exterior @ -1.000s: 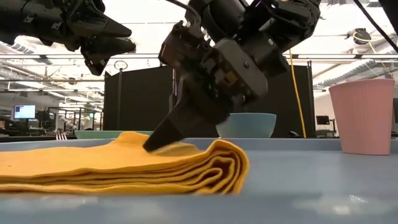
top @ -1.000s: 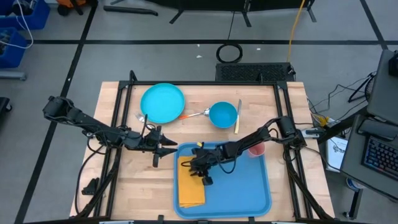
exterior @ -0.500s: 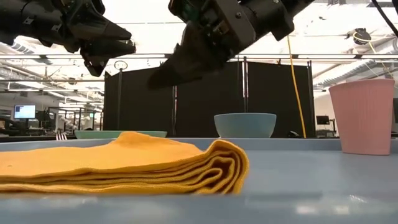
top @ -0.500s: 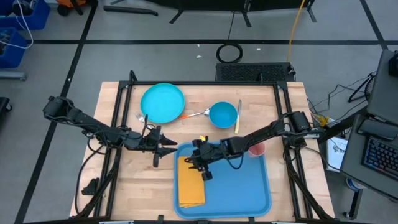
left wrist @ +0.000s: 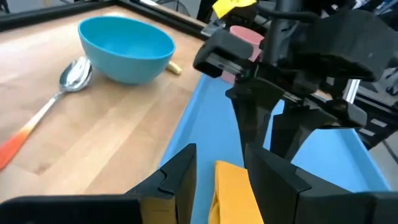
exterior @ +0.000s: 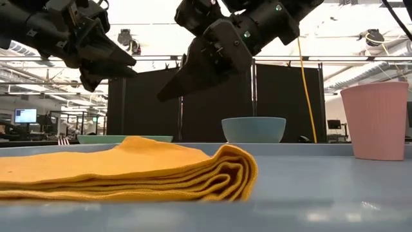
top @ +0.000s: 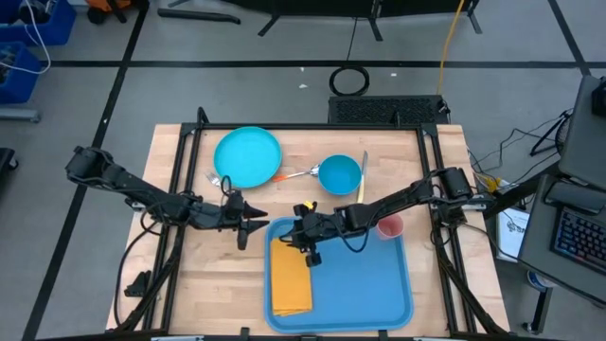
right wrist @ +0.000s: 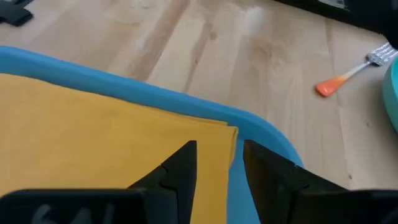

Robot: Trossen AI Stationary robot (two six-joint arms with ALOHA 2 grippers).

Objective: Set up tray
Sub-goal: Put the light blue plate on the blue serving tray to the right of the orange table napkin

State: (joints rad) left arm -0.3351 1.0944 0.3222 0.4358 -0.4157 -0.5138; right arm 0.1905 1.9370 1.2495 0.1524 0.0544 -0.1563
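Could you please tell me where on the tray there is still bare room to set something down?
The tray is bare right of the folded yellow cloth, below the pink cup. Its top-left corner is crowded by the right gripper.

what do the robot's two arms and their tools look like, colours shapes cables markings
Both arms are dark, near-black, jointed links with loose black cables trailing along them. The left tool ends in two black tapering, wedge-shaped fingers. The right tool has the same black angular fingers and a bright yellow tag near its wrist. No lettering can be read on either arm.
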